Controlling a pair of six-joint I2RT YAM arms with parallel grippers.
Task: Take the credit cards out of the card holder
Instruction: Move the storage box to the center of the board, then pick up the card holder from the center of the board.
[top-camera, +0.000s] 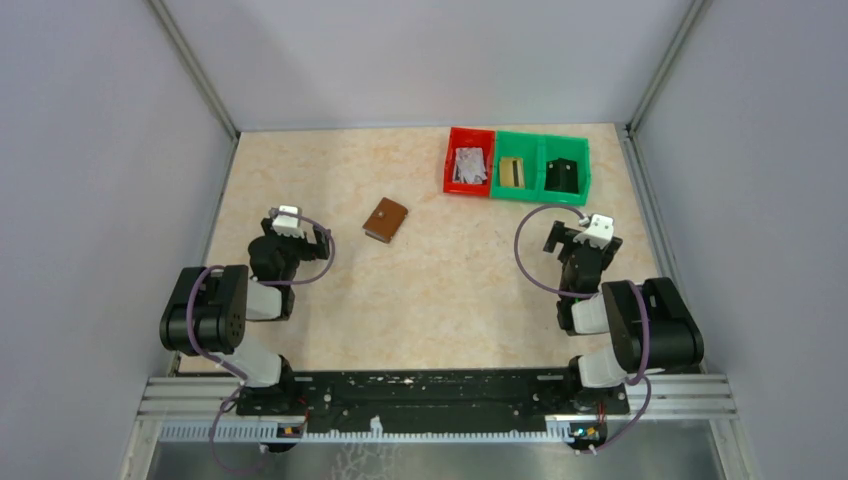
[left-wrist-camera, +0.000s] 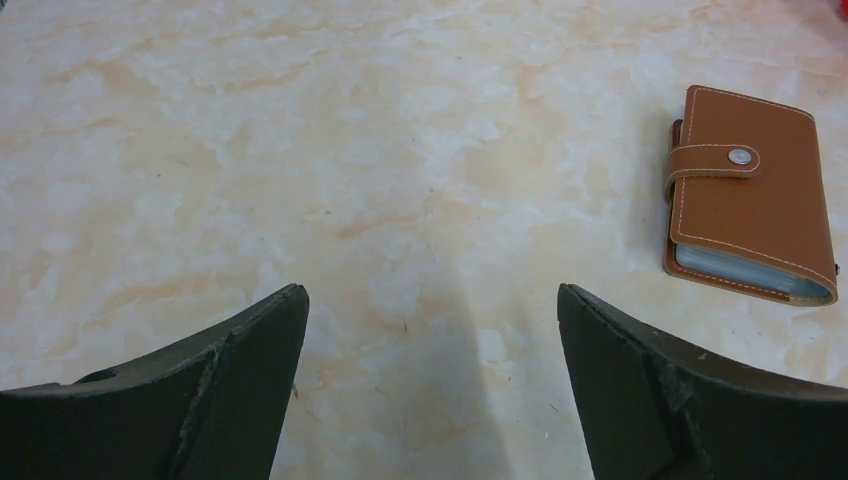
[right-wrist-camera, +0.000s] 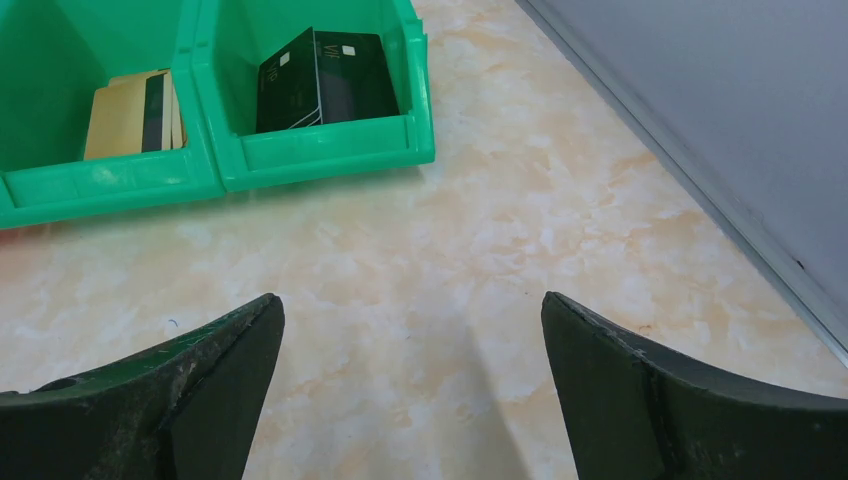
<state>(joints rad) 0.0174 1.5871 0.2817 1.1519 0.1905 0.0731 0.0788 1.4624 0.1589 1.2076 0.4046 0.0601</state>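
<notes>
Closed card holder (left-wrist-camera: 750, 195) lies apart, ahead-right of the left tool (left-wrist-camera: 430, 292)

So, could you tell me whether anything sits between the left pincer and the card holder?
Nothing visible does: only table surface lies between the open left pincer and the snapped-shut card holder, ahead to its right.

One holder (top-camera: 385, 219) is lying on the worktop (top-camera: 450, 300). Three bins are standing together: one red bin (top-camera: 468, 191) and two green bins (right-wrist-camera: 330, 150). Two grippers are hovering: left gripper (left-wrist-camera: 430, 300), right gripper (right-wrist-camera: 412, 305).
</notes>
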